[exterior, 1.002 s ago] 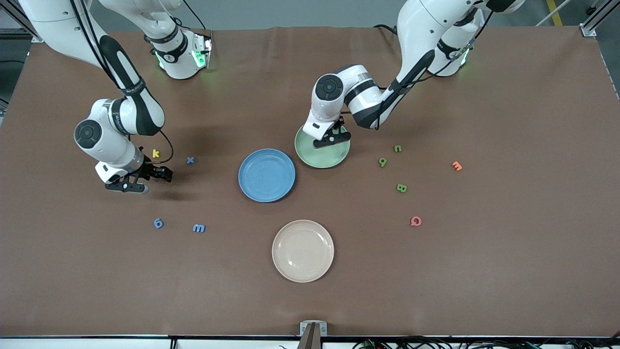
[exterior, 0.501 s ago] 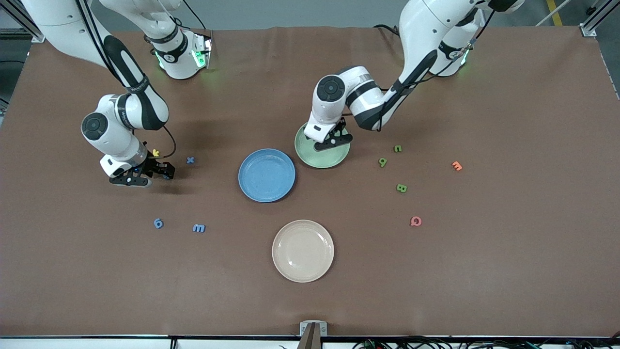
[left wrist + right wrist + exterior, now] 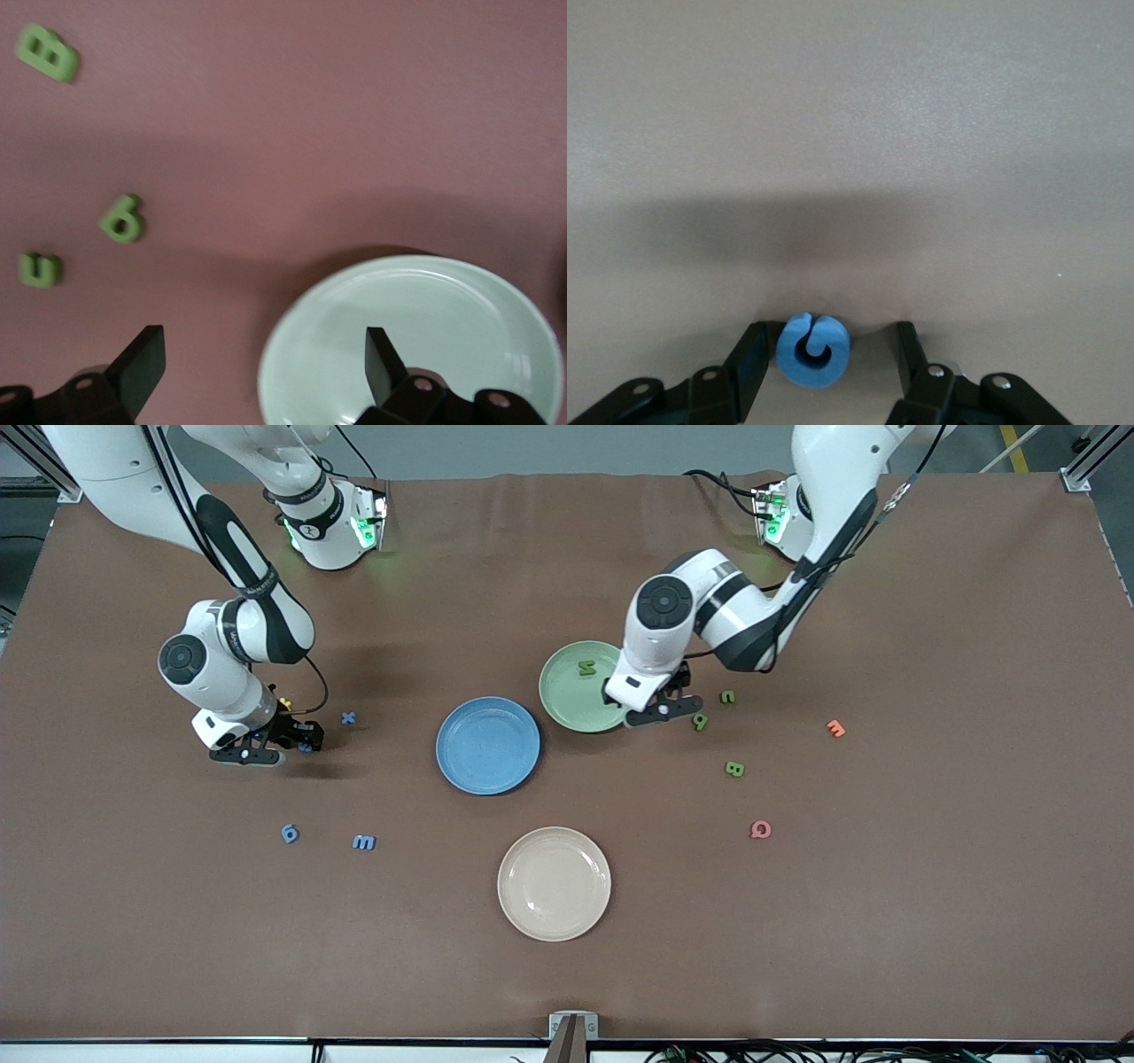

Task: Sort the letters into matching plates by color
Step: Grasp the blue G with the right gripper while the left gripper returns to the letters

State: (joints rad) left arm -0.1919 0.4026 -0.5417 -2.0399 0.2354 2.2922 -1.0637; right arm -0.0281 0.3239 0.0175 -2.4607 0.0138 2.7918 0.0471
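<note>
The pale green plate (image 3: 567, 700) (image 3: 461, 319) holds one green letter (image 3: 586, 666). My left gripper (image 3: 666, 701) (image 3: 263, 363) hangs open and holds nothing, over that plate's edge toward the left arm's end of the table. Three more green letters (image 3: 726, 697) (image 3: 700, 721) (image 3: 734, 769) lie on the table beside it. My right gripper (image 3: 304, 740) (image 3: 833, 345) is down at the table, open. A round blue letter (image 3: 813, 350) sits between its fingers, touching one and apart from the other. The blue plate (image 3: 488, 745) is bare. Blue letters (image 3: 348, 717) (image 3: 290, 833) (image 3: 364, 841) lie near the right arm.
A cream plate (image 3: 554, 883) sits nearer the front camera than the blue plate. An orange piece (image 3: 835, 728) and a pink piece (image 3: 760, 830) lie toward the left arm's end. A yellow piece (image 3: 285, 705) peeks out beside the right wrist.
My left gripper opened, left the green letter in the green plate and moved off to the plate's edge. My right gripper shifted over the blue letter and its fingers narrowed around it.
</note>
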